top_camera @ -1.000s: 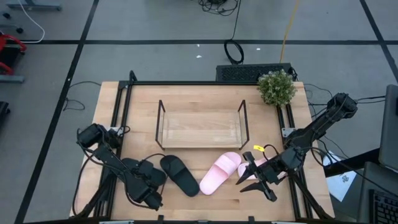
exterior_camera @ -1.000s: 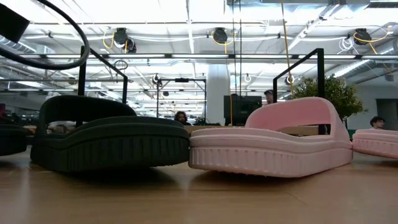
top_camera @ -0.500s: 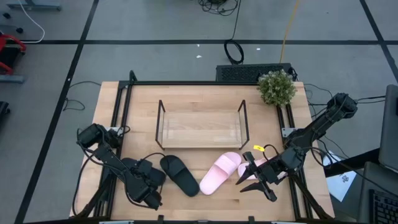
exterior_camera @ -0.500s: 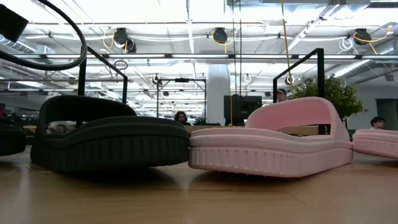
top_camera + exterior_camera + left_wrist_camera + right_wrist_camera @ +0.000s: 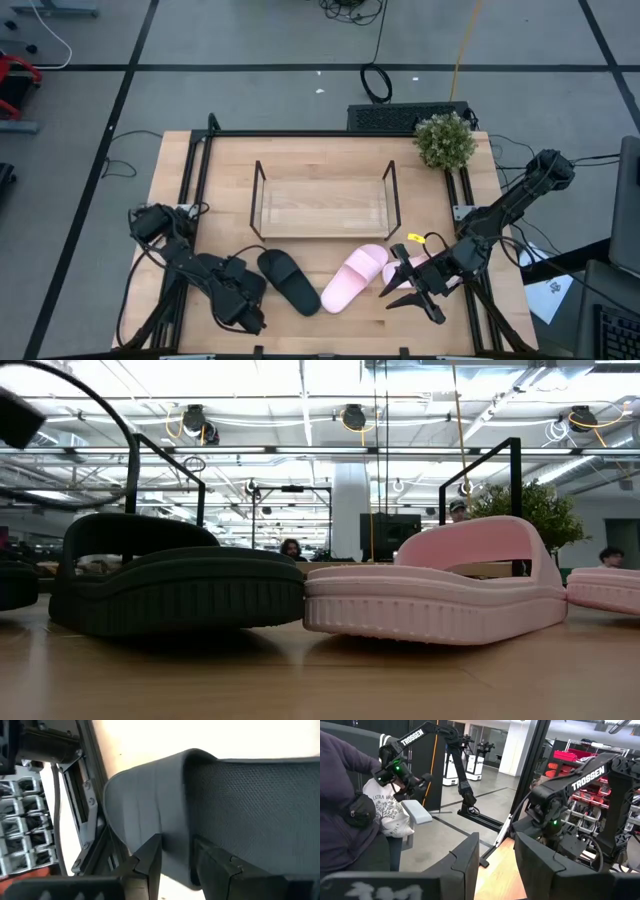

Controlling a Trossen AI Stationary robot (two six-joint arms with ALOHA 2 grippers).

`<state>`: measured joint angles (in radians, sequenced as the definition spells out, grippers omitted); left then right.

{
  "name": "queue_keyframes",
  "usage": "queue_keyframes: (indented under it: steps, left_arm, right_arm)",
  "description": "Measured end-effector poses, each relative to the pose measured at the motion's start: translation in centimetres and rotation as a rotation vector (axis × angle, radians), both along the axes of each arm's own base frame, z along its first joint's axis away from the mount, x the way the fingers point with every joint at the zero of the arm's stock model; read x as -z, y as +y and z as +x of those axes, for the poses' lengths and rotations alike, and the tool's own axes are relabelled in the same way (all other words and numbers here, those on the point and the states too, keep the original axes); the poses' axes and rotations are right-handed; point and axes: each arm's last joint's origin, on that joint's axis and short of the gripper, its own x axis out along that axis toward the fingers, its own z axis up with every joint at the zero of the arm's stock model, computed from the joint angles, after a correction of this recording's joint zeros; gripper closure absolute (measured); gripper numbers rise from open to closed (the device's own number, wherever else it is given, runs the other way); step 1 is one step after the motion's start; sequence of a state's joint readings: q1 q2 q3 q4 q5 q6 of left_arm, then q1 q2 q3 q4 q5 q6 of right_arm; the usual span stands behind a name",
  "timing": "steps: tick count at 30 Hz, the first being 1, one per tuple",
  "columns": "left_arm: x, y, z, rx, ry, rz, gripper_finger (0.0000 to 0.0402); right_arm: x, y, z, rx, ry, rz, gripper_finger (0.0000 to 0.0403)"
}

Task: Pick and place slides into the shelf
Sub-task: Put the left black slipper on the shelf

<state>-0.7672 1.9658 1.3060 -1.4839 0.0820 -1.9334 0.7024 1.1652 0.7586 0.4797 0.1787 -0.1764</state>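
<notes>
Black slide (image 5: 215,272) sits at the table's 7 o'clock edge w/ the left gripper (image 5: 244,308) on it; wrist view shows the fingers (image 5: 147,860) narrow, not yet pinching its strap. Judgement: close, lift straight up, then carry toward 12 to the shelf (image 5: 322,208). Right gripper (image 5: 408,290) waits at 4 o'clock, fingers apart, holding nothing.

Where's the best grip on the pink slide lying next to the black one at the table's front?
Probably the wide strap of the pink slide. The low view shows it arching clear of the footbed, with a gap beneath for one finger. Come from above: its mate sits close on the right side, where the right tool hangs; the black slide sits close on the other side.
</notes>
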Motion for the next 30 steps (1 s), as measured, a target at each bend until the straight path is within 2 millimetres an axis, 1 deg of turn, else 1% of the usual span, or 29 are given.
queue_keyframes:
  steps: [2,5,19,24,27,30]
  left_arm:
    - [0.51,0.02,0.25,0.008,0.010,-0.002,0.0289]
    - [0.76,0.24,0.44,0.008,0.029,0.006,0.0289]
    - [0.25,0.60,-0.14,-0.029,0.114,0.045,0.0289]
    - [0.26,0.59,-0.13,-0.030,0.115,0.042,0.0291]
    - [0.26,0.59,-0.14,-0.029,0.115,0.043,0.0312]
    - [0.26,0.61,-0.12,-0.001,0.112,0.043,0.0358]
  right_arm:
    - [0.00,-0.01,0.01,0.000,0.000,0.000,0.0287]
    - [0.00,0.00,0.00,0.000,0.000,0.000,0.0287]
    - [0.06,0.00,0.00,0.000,0.008,0.001,0.0287]
    - [0.14,0.00,0.00,0.000,0.016,-0.001,0.0287]
    - [0.13,0.00,0.00,0.000,0.021,0.009,0.0287]
    - [0.14,0.00,0.00,0.000,0.028,0.020,0.0287]
